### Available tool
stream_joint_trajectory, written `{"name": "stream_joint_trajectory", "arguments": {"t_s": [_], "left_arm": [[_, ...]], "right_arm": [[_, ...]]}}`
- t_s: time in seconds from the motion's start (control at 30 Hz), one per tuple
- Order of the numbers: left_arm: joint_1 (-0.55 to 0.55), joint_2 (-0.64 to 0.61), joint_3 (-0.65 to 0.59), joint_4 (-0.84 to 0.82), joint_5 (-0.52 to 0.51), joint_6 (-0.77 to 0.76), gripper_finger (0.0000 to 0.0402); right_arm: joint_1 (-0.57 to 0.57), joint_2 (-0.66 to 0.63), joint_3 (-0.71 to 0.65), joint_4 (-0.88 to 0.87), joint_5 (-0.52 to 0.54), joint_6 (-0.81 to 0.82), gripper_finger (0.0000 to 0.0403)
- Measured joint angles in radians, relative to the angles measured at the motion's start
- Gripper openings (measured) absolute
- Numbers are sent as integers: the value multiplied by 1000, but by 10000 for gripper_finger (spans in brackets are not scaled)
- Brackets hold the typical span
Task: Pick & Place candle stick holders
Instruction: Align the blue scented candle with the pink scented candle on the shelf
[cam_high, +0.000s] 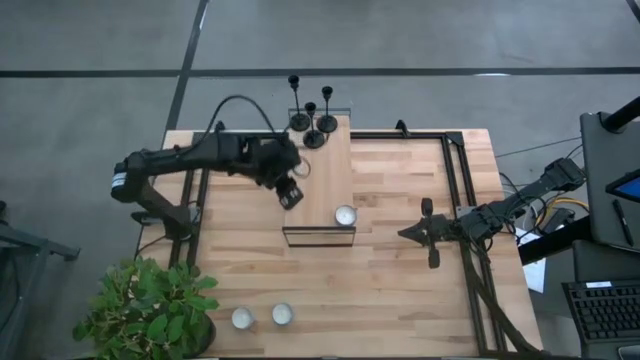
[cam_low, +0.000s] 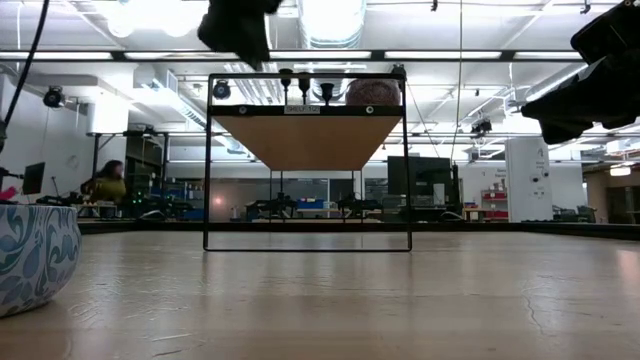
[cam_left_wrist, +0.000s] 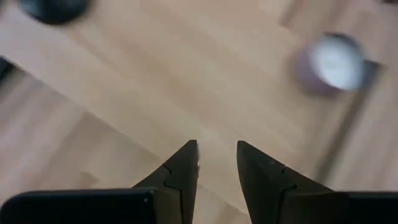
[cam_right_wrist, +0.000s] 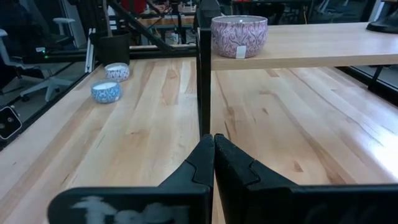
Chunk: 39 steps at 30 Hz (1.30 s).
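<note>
Three black candle stick holders (cam_high: 314, 130) stand on their round bases at the far end of a raised wooden shelf (cam_high: 318, 180); they also show in the low view (cam_low: 303, 85). My left gripper (cam_high: 291, 198) hovers open and empty above the shelf's middle, nearer than the holders; its wrist view (cam_left_wrist: 217, 147) shows bare wood under the fingers and one dark base (cam_left_wrist: 53, 9) farther off. My right gripper (cam_high: 410, 233) is shut and empty above the table, right of the shelf, and also shows in its wrist view (cam_right_wrist: 213, 142).
A patterned candle (cam_high: 345, 215) sits on the shelf's near right corner. Two small candles (cam_high: 262, 316) lie by the table's near edge, beside a potted plant (cam_high: 150, 310). The shelf's black frame (cam_low: 307, 245) stands on the table. Black rails (cam_high: 455, 190) run along the right side.
</note>
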Motion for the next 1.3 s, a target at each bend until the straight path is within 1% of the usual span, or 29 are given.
{"name": "stream_joint_trajectory", "arguments": {"t_s": [0.1, 0.33, 0.4, 0.47, 0.63, 0.73, 0.8, 0.87, 0.97, 1.07, 1.3], "left_arm": [[-101, -9, 0, 29, -1, -87, 108], [-344, -2, 0, 56, -14, -247, 108], [-418, 6, 0, 60, -18, -271, 108], [-494, 18, 0, 75, -20, -260, 108], [-681, 70, 0, 117, -32, -151, 108], [-758, 123, 0, 139, -109, -150, 108], [-780, 156, 0, 149, -170, -150, 108], [-783, 189, 0, 148, -193, -153, 108], [-783, 236, 0, 146, -193, -180, 108], [-783, 281, 0, 140, -176, -215, 108], [-783, 373, 0, 120, -132, -217, 108]], "right_arm": [[0, 0, 0, 0, 0, 10, 8], [0, 0, 0, 0, 0, 212, 8], [0, 0, 0, 0, 0, 231, 8], [0, 0, 0, 0, 0, 233, 8], [0, 0, 0, 0, 0, 222, 8], [0, 0, 0, 0, 0, 220, 8], [0, 0, 0, 0, 0, 211, 8], [0, 0, 0, 0, 0, 199, 8], [0, 0, 0, 2, 0, 162, 8], [0, 0, 0, 3, 0, 158, 8], [0, 0, 0, 8, 0, 114, 8]]}}
